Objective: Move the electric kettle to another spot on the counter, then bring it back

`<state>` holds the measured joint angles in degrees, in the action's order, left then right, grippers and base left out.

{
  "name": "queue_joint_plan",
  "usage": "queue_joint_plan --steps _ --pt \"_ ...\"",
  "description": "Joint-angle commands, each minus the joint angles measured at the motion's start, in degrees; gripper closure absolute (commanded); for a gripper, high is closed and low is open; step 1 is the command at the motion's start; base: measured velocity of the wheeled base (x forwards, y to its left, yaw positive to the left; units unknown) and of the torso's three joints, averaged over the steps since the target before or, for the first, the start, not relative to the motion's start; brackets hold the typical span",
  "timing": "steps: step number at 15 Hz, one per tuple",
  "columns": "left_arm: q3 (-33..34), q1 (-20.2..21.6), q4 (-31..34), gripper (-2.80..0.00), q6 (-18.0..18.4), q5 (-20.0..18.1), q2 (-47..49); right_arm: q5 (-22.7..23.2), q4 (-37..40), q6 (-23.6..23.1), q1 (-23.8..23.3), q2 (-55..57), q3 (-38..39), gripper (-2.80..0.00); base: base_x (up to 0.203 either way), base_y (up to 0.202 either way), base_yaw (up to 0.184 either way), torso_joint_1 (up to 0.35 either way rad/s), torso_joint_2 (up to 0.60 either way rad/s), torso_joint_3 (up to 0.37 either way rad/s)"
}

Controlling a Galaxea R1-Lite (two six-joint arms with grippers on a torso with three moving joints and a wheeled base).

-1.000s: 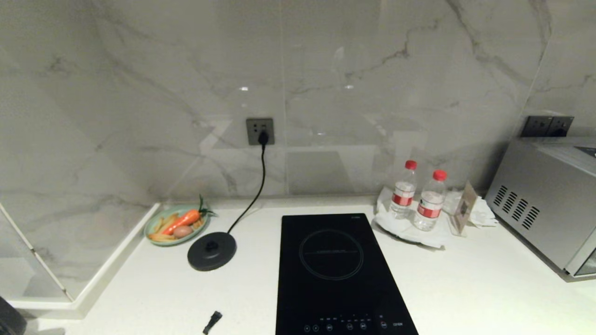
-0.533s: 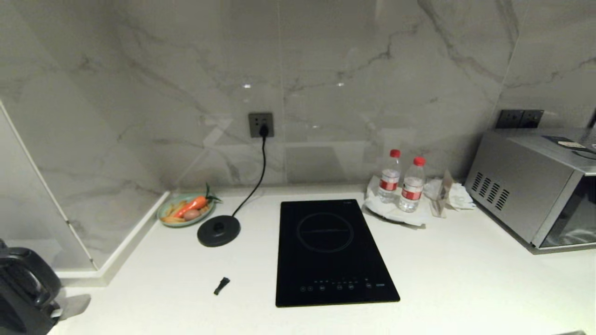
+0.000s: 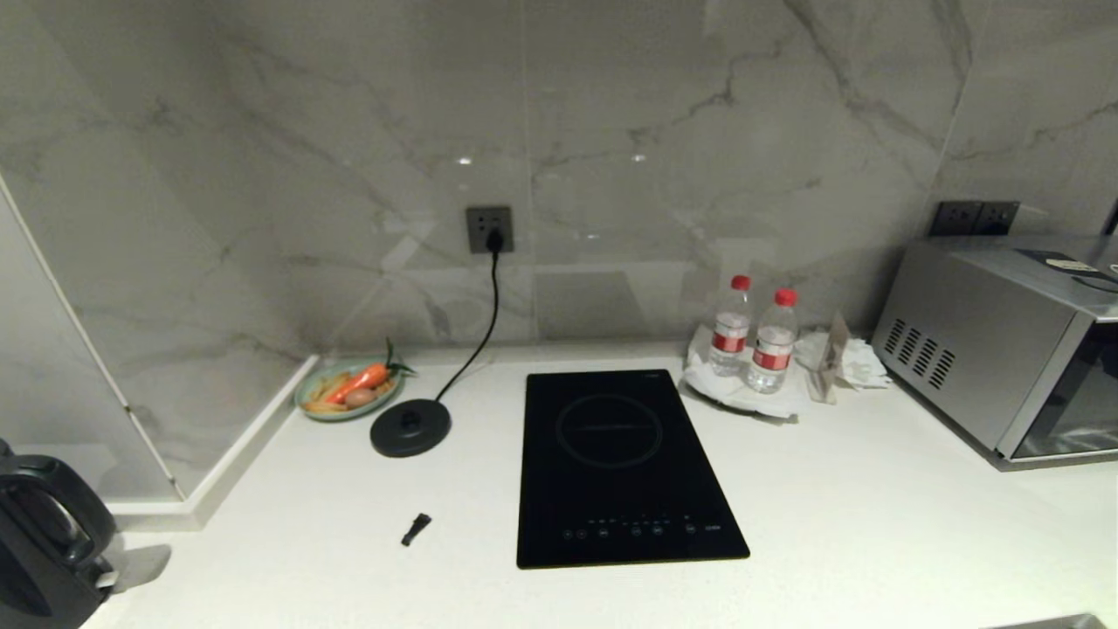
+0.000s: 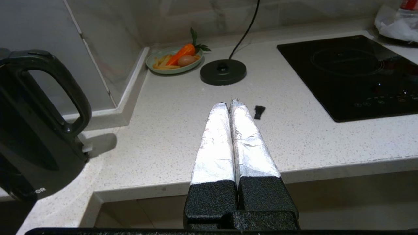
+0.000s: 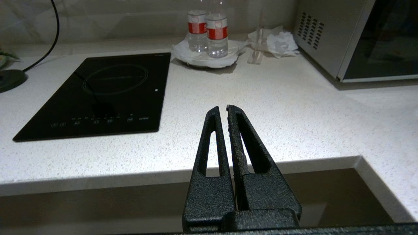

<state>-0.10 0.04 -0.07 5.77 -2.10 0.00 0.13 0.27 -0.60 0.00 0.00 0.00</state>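
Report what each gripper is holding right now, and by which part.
Nothing is held. The left gripper and right gripper are both shut and empty; the electric kettle stands untouched on the counter.

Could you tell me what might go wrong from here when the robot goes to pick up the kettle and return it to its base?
1. The electric kettle stands close to the counter front corner, so a clumsy nudge might tip it off.
2. The left gripper is shut and would need opening before reaching the handle.
3. A small black piece lies on the way to the round base; the kettle set on it could rock.
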Motion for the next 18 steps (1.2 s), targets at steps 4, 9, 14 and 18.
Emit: queue_joint_plan --steps 4,9,14,18 --pt "0.01 -0.04 -0.01 0.00 0.03 -0.01 0.09 0.04 0.00 -0.02 0.00 0.00 0.00 0.00 0.000 0.000 0.000 -0.127 0.32 0.178" --pt "0.01 -0.04 -0.01 0.00 -0.05 -0.01 0.09 0.04 0.00 -0.02 0.00 0.00 0.00 0.00 0.000 0.000 0.000 -0.135 0.33 0.194" --pt "0.01 -0.04 -0.01 0.00 -0.05 -0.01 0.09 0.04 0.00 -0.02 0.00 0.00 0.00 0.00 0.000 0.000 0.000 -0.129 0.33 0.199" --pt "0.01 -0.04 -0.01 0.00 -0.05 -0.01 0.09 0.04 0.00 -0.02 0.00 0.00 0.00 0.00 0.000 0.000 0.000 -0.126 0.35 0.215"
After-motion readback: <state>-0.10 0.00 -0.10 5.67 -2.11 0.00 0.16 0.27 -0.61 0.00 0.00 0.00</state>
